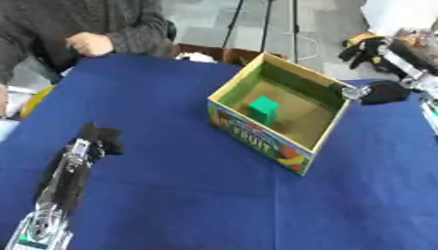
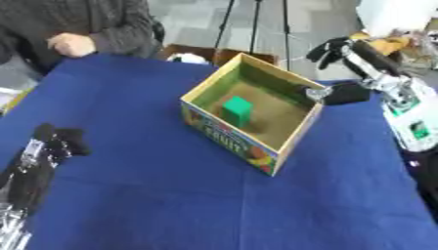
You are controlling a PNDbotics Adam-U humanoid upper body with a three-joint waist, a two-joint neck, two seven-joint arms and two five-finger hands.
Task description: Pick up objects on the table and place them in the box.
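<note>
A cardboard fruit box (image 1: 256, 134) stands open-topped on the blue table, right of the middle. A green block (image 1: 264, 108) stands upright on its brown floor. My right hand (image 2: 345, 93) hovers at the box's far right rim, above the wall, fingers relaxed with nothing in them. Its arm (image 2: 385, 78) comes in from the upper right. My left hand (image 1: 99, 137) hovers low on the left of the table, open and empty, well away from the box. No other loose object shows on the cloth.
The blue tablecloth (image 1: 188, 195) stretches wide in front of the box. A person in a grey sleeve rests a hand (image 1: 89, 44) at the far left edge. Tripod legs and floor lie beyond the table's far edge.
</note>
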